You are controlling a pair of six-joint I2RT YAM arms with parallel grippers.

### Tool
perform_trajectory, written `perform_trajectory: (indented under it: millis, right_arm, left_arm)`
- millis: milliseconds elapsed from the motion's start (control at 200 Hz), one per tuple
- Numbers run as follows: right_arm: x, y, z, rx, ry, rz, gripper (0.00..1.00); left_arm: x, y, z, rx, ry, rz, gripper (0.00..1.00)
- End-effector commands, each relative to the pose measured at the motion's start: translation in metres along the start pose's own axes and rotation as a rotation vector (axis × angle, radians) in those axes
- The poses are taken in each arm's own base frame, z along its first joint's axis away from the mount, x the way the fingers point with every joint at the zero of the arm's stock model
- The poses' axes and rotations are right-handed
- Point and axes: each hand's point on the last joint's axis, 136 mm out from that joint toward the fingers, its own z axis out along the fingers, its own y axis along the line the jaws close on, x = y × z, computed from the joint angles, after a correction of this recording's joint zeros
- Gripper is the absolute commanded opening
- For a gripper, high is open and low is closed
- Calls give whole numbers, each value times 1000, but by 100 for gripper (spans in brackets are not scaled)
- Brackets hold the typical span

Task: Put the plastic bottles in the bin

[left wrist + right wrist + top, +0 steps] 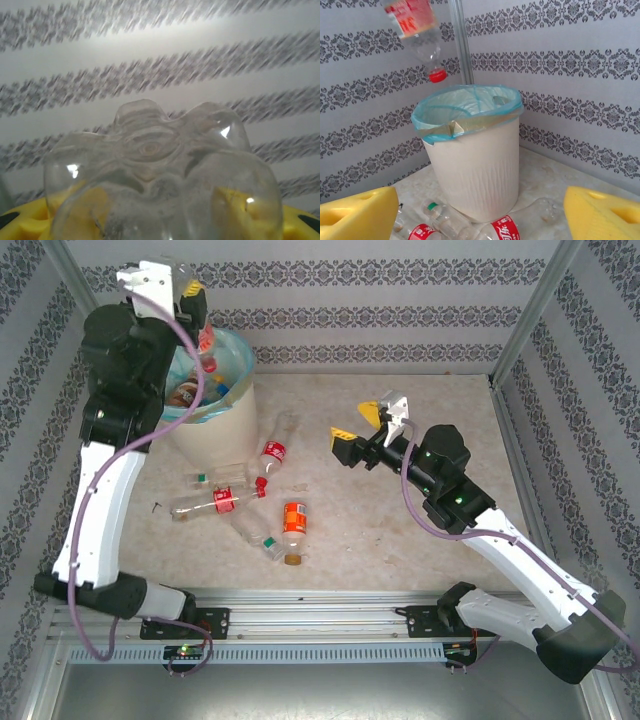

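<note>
Clamping a bottle (207,340) cap-down in the left gripper (197,312), bin (215,425) below. Holding the right gripper (357,424) wide open, empty.

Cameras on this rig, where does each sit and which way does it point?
Top external: above and behind the robot, looking down on the table, the bin, the left hand and the right hand.
Left wrist: on the raised left hand, facing the patterned wall past its held bottle; yellow fingers at bottom.
Right wrist: on the right hand, facing the bin; yellow fingers in the bottom corners.
Shared: right wrist and top both show that bottle above the bin.
</note>
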Motion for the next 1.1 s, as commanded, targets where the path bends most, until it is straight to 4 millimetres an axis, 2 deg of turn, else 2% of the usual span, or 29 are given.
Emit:
perform_trajectory:
  millis: [0, 110, 310, 405, 654, 769, 899, 934, 979, 1014, 1094]
  right_arm:
    - [-11, 3, -8, 7, -23, 2, 85]
    - [-9, 3, -10, 5, -13, 2, 85]
    - [-2, 4, -13, 6, 13, 7, 84]
    - [0, 3, -12, 5, 21, 11, 84]
    - [5, 2, -11, 10, 32, 7, 84]
    - [9, 2, -8, 1, 48, 4, 84]
    - [10, 2, -4, -4, 55, 10, 84]
    - [10, 2, -3, -7, 56, 12, 84]
    - [9, 3, -3, -8, 54, 11, 84]
    - [10, 2, -2, -8, 56, 14, 84]
    - [8, 3, -1, -10, 55, 13, 83]
  left_arm:
    - [78, 12, 27, -60, 264, 143, 37]
    - [115, 5, 48, -35, 344, 168, 37]
    - [171, -5, 71, 57, 456, 119, 37]
    - [195, -6, 73, 77, 503, 90, 37]
    - [256, 8, 66, 65, 602, 13, 37]
    - [276, 9, 64, 72, 648, 14, 38]
    - [284, 8, 65, 91, 679, -5, 46]
    - [280, 8, 66, 99, 671, -16, 52]
    - [269, 7, 68, 107, 640, -29, 53]
    - [257, 7, 70, 109, 602, -43, 48]
    - [223, 9, 73, 100, 474, -73, 27]
